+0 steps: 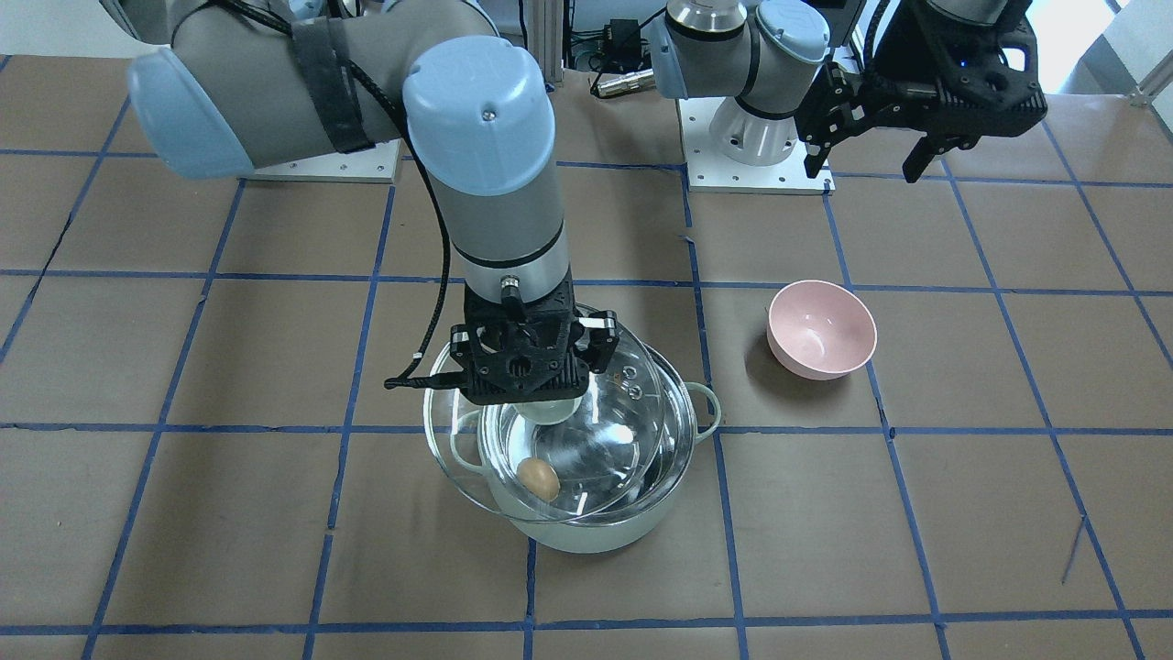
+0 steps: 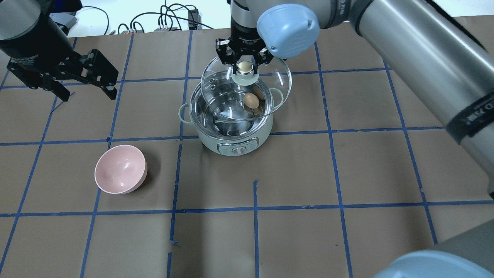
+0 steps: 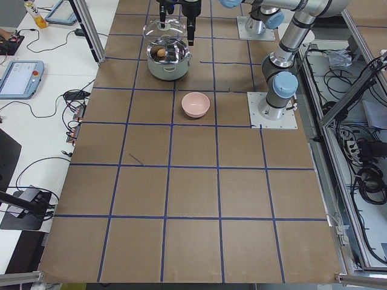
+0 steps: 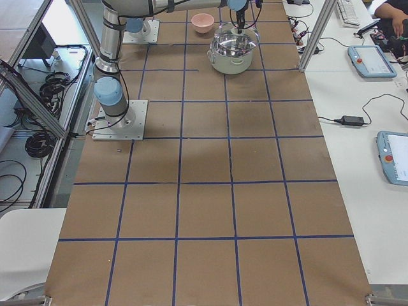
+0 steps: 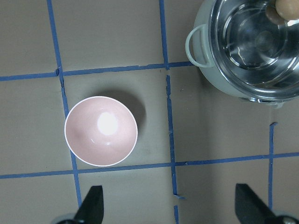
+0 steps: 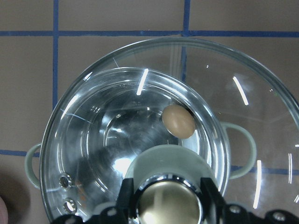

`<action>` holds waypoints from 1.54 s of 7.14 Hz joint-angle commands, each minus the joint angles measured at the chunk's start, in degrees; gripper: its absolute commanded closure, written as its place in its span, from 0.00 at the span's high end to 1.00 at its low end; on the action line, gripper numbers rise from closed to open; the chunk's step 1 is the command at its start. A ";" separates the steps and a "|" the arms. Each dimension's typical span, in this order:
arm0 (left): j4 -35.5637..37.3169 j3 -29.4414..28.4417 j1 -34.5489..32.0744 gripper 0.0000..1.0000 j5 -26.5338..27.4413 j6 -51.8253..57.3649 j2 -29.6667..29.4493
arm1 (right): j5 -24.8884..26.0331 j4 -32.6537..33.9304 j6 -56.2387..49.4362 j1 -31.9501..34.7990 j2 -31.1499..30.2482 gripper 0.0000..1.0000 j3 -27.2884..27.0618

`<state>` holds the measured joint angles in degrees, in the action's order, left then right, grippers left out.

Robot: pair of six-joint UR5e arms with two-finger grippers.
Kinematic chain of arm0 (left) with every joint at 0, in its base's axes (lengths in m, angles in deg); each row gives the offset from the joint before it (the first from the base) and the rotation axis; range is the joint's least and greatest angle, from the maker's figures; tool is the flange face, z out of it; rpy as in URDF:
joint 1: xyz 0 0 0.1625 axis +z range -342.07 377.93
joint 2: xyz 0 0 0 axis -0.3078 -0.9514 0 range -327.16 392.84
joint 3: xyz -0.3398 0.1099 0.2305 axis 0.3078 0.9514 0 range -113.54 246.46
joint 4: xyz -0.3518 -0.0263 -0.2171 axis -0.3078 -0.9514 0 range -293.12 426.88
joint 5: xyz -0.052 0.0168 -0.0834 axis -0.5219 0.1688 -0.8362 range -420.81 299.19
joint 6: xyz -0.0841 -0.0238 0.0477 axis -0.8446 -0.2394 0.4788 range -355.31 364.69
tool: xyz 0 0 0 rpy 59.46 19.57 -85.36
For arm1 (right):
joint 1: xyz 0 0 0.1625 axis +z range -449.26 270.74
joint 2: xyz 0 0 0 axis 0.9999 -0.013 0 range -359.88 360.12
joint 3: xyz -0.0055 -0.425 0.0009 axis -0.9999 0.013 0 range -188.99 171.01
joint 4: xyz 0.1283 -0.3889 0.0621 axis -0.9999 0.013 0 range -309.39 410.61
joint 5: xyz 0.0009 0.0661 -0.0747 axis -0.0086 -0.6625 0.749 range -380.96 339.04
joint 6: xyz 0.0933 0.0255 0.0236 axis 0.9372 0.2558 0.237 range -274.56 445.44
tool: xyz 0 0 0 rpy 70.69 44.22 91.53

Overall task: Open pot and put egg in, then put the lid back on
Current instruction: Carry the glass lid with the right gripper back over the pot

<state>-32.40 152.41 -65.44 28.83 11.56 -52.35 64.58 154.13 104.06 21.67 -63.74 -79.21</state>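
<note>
The small brown-tan oval egg (image 2: 251, 101) lies on the shiny steel floor of the round pale mint-green pot (image 2: 235, 141), close to the wall on the robot's right side. The first part of the task therefore looks done, and only the closing is left. For this reason the right gripper (image 2: 245, 66) hangs over the pot with its two fingers closed narrow on the beige-topped knob (image 6: 163, 203) of the large round clear glass lid (image 2: 227, 83) with the metal rim. I think the knob is the part made for such a grip. The lid is carried above the pot and is not seated. Its circle is shifted from the pot's circle toward the far side and a little toward the robot's right, so part of the pot's rim shows uncovered on the near side. Whether the lid's edge touches the pot's rim at any place, I cannot tell. In my judgement the lid must be brought over the centre and lowered flat, otherwise its metal rim may catch on the pot's edge. The left gripper (image 2: 87, 92) is held high and well apart from the pot, fingers spread wide with nothing between them. It is on the side of the brown paper-covered table (image 2: 347, 173) where the small pink bowl (image 2: 120, 169) stands, probably to leave room for the right arm.
</note>
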 commanded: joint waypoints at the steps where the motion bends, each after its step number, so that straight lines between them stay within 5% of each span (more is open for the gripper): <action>1: 1.28 -0.43 0.39 1.00 -0.52 -3.16 -0.86 | 1.47 1.52 1.68 2.45 1.99 0.31 0.09; 11: 5.94 1.15 -0.22 1.00 -0.08 -0.37 -1.03 | 1.56 6.43 1.15 3.51 3.22 0.31 -2.81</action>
<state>-26.53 153.51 -65.63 28.82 11.12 -53.40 66.13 159.81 105.33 25.17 -60.77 -81.53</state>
